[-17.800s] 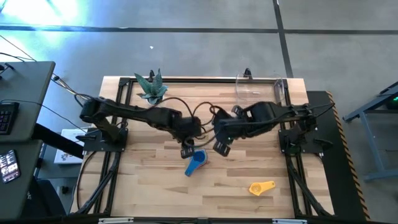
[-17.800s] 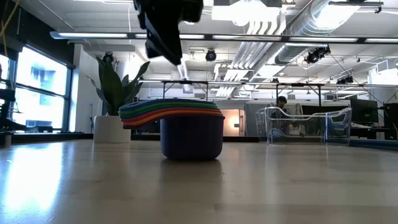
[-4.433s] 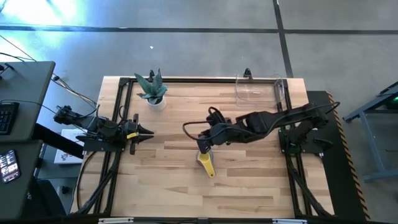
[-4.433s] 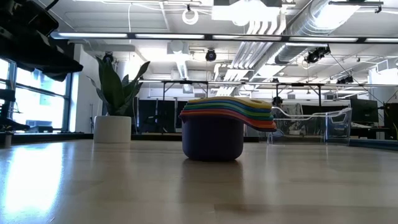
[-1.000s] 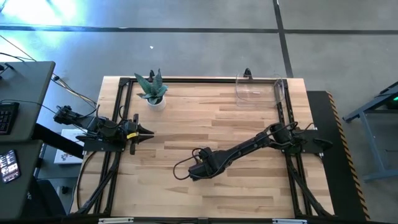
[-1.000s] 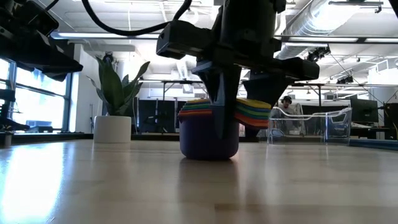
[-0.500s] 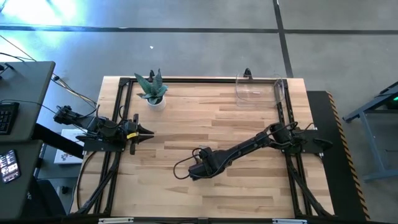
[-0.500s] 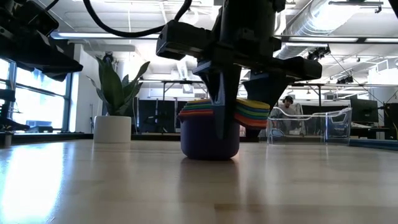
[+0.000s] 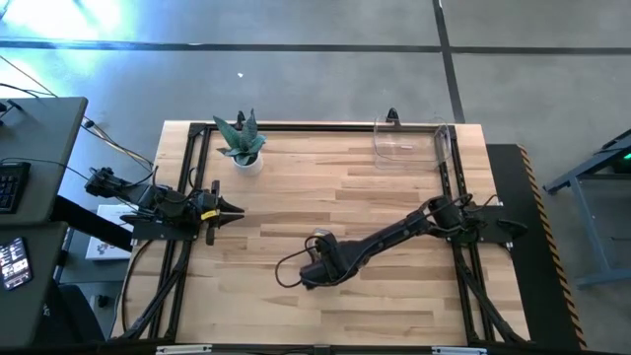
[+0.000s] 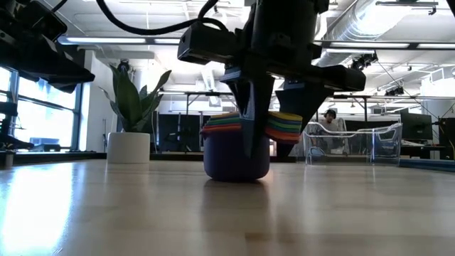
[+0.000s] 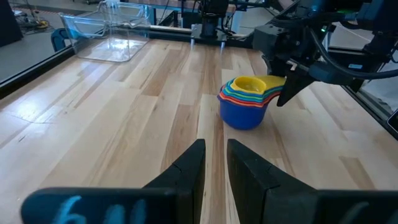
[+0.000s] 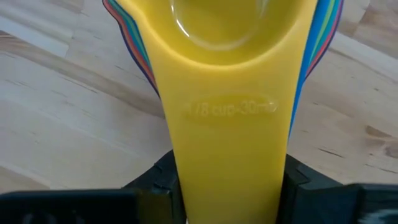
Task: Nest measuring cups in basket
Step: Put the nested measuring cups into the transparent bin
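we see the right gripper (image 9: 314, 264) reaching far out over the middle of the wooden worktop (image 9: 394, 296), low down at the stack of measuring cups (image 11: 247, 102). its fingers (image 10: 252, 121) are closed on the stacked flat handles, with the yellow cup's handle (image 12: 230, 137) running straight back between them in the right wrist view. the cups sit nested one inside another, the yellow one on top and a dark blue-purple bowl (image 10: 236, 158) at the bottom, and the bowl rests on the worktop. in the high view the stack itself is hidden under the gripper. the basket (image 9: 412, 141), clear and see-through, stands at the far right corner of the worktop, well apart from the cups, and no cup is in it. a white pot with a green plant (image 9: 240, 141) stands at the far left side. the left gripper (image 9: 225, 210) waits at the left edge of the worktop, pulled back near its base, its fingers (image 11: 186, 171) nearly together with a narrow gap between them and holding nothing.
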